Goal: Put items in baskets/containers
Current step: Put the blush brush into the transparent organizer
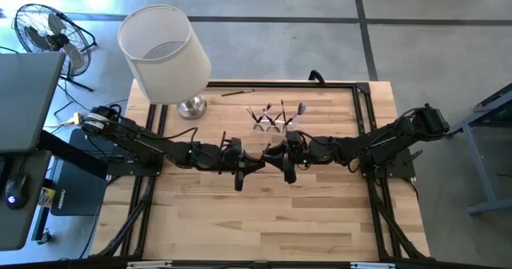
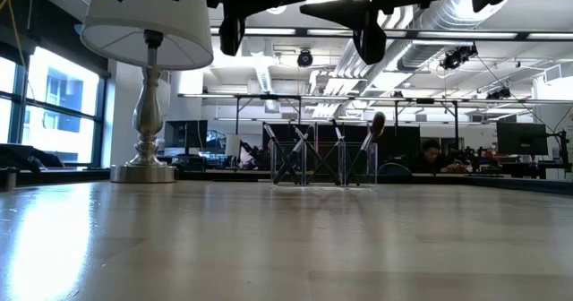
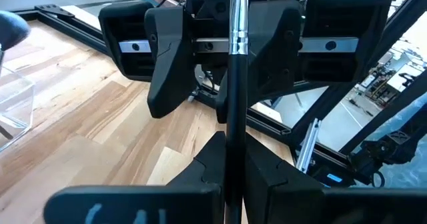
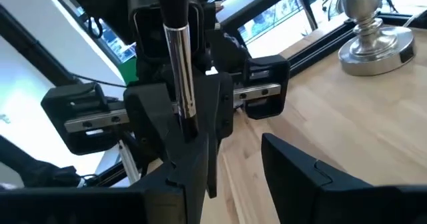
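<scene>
Over the middle of the counter (image 1: pixel 240 213) the two arms meet nose to nose, and the step in hand looks like a handover of one makeup brush (image 3: pixel 235 84) from left to right. The left pincer (image 1: pixel 238 166) is clamped tight on the dark handle, so that the silver ferrule and bristle end stick out upward. Facing it, the right pincer (image 1: pixel 288 163) has its fingers partly open with the brush beside one finger; nothing is gripped there yet. To do this well, I judge the right fingers should straddle the handle squarely and close firmly before the left lets go, or the slim brush may slip or swing. Further back stands the clear holder (image 1: pixel 276 122), already bristling with several brushes (image 2: pixel 309 149), near the lamp (image 1: pixel 164 57); the carried brush must arrive upright over a free slot
</scene>
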Robot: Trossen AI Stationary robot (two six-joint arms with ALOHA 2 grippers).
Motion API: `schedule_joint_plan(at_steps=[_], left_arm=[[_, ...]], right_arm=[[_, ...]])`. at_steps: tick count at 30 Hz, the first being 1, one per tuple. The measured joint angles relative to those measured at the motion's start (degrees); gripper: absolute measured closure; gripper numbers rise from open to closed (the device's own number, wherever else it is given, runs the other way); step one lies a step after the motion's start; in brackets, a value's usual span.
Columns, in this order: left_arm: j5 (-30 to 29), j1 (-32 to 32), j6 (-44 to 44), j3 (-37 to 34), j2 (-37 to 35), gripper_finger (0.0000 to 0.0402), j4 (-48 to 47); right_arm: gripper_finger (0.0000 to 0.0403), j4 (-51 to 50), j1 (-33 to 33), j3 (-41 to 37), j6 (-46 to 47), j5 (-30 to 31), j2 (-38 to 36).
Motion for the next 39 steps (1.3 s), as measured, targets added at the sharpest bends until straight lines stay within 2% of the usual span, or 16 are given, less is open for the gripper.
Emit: schedule_joint_plan(at_steps=[16,19,24,30,39], left_arm=[[-0.8,0.2,-0.6,-0.1,0.0,0.0383,0.8],[-0.6,0.2,-1.3,0.0,0.0,0.0383,1.1],[-0.3,0.2,-1.6,0.0,0.0,0.0383,1.2],[0.0,0.2,-1.7,0.0,0.0,0.0383,1.2],[0.3,0.1,-1.7,0.0,0.0,0.0383,1.3]], right_arm=[[0.0268,-3.1,0.2,0.0,-0.7,-6.2,-1.1],[0.0268,-2.6,0.2,0.0,-1.9,-5.6,-1.5],[0.0268,-1.6,-0.1,0.0,-2.1,-1.2,-2.4],[0.0268,2.8,-0.2,0.0,-4.7,-0.4,-2.4],[0.0268,4.4,-0.3,0.0,-5.3,5.6,-2.4]])
